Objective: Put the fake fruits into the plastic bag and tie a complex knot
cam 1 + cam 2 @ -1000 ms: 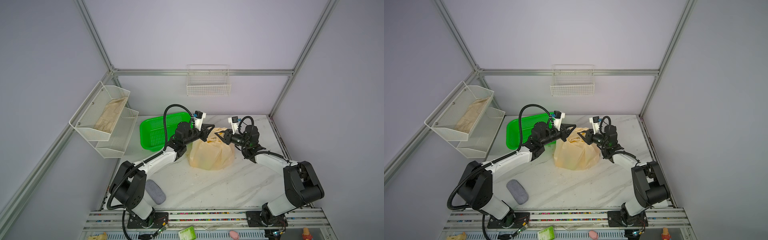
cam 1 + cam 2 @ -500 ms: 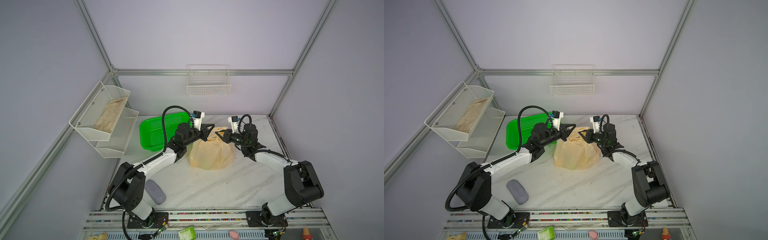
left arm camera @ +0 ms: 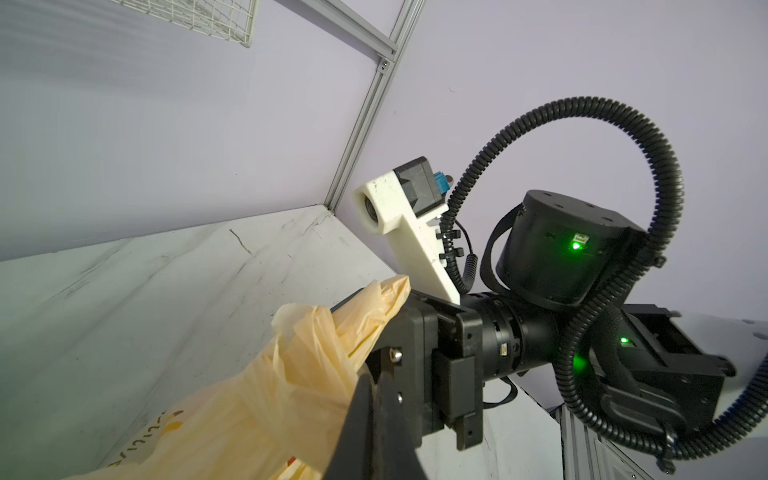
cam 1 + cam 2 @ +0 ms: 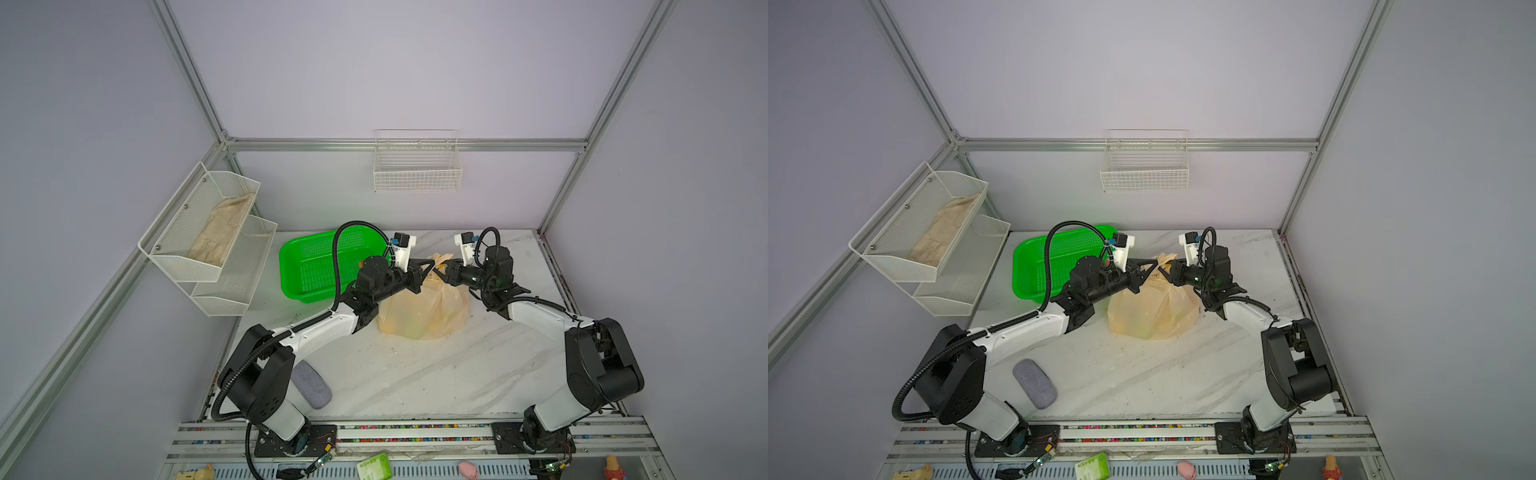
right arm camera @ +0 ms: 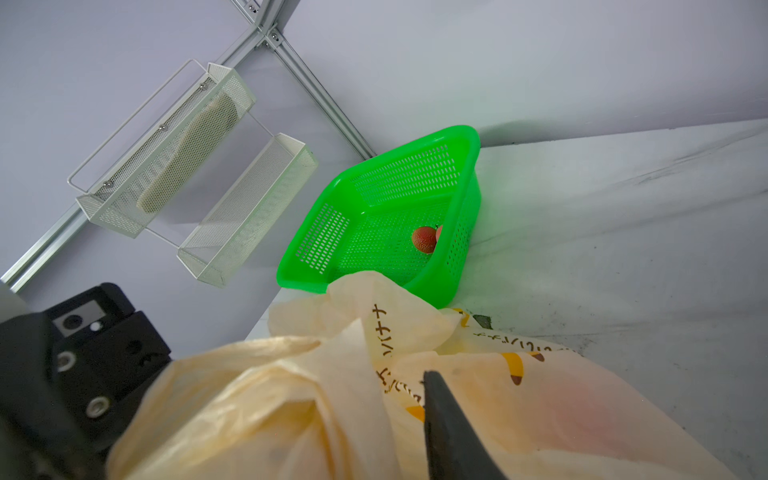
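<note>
Pinching neck of pale-orange printed plastic bag, left claw pressed together, right claw alongside, spread indeterminable, bag at back-centre of white marble counter, beside green perforated basket holding red toy fruits.

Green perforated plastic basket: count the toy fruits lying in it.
2. A round red bumpy fruit lies on the green basket floor by a side wall; a second reddish fruit peeks out behind it. The translucent orange-cream plastic bag covers one corner, so more may be hidden.
</note>
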### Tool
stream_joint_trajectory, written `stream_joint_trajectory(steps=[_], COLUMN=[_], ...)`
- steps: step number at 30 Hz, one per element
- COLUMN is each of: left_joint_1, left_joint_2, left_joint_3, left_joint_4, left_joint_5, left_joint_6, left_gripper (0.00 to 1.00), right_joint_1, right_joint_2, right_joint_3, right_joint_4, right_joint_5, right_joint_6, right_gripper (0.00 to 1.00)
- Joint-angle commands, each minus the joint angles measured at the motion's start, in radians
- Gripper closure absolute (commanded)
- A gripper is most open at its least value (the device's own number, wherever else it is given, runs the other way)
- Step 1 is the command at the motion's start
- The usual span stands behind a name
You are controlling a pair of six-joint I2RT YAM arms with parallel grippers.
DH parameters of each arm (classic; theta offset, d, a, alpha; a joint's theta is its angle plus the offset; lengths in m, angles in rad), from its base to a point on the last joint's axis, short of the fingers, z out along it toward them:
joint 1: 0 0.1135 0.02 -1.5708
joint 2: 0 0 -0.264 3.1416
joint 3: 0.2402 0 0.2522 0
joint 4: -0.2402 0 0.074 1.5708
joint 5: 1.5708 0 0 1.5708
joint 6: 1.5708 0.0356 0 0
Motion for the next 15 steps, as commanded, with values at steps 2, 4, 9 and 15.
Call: stream_joint_trajectory(steps=[2,4,9,15], left_joint_1=[-0.002,-0.002,-0.002,-0.002], left_joint_2=[0.014,0.023,0.052,0.069], left_joint_3=[-0.044,-0.051,-0.061,-0.061], left_joint_4=[0.082,0.094,0.114,0.126], left_joint_5=[-0.022,-0.027,-0.033,-0.029], left_joint_6=[0.001,0.002,0.004,0.003], left_gripper=[1.0,1.0,1.0,1.0], right_joint_1=[-0.009,-0.012,-0.029,-0.059], right_joint_2=[0.002,0.006,-0.015,-0.043], right_joint_3=[0.027,0.032,0.025,0.027], right_joint_4=[0.002,-0.008,-0.041,-0.125], right_joint_5=[-0.082,-0.11,-0.129,-0.131], right_joint_6=[0.011,0.011,-0.009,-0.066], right_gripper=[0.6,0.57,0.52,0.5])
